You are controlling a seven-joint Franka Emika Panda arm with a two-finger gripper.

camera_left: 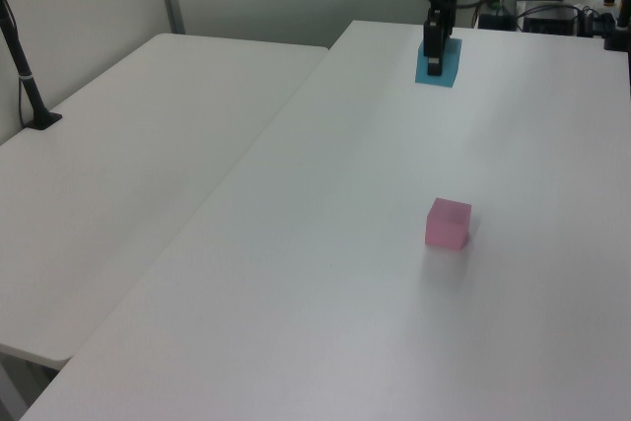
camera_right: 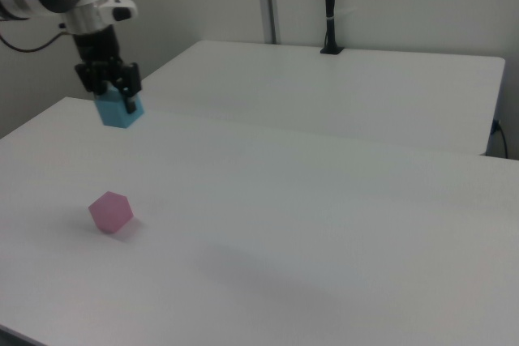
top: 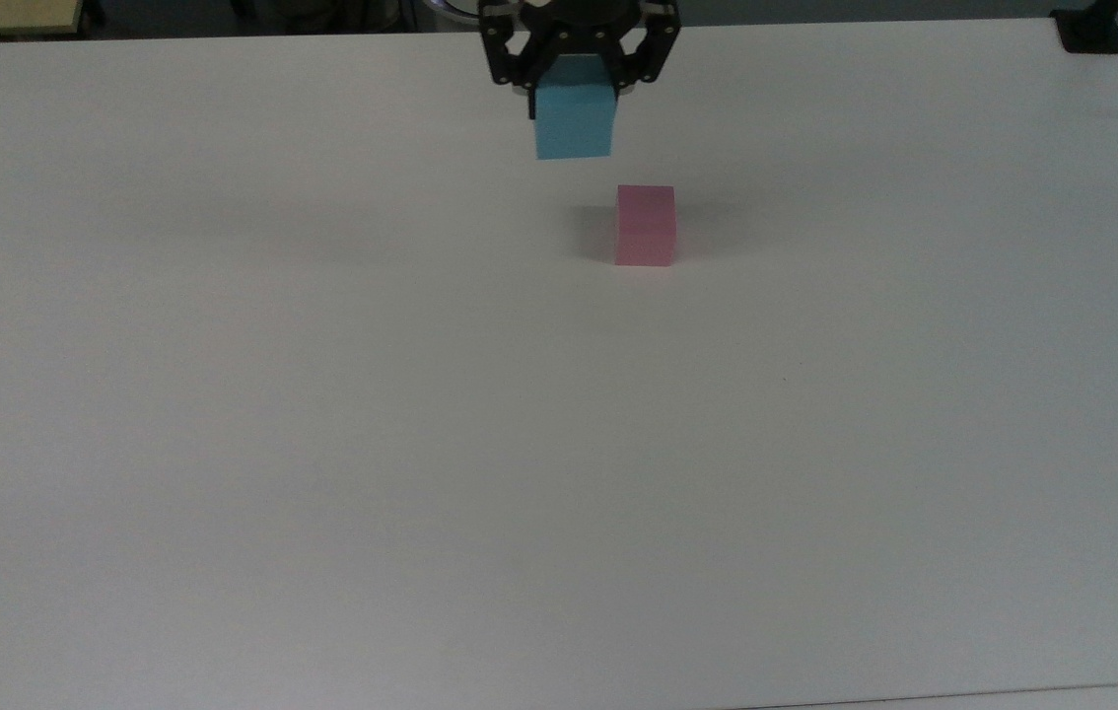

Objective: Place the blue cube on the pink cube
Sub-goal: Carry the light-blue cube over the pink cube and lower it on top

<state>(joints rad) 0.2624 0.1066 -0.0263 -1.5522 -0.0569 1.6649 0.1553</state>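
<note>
blue cube hangs in the air, pinched between the black fingers of the gripper, clear of the white table. pink cube sits on the table just below and to the top view's right of it, the two apart, not touching.

The claw points straight down, raised above the table, fingers clamped shut on a load
</note>
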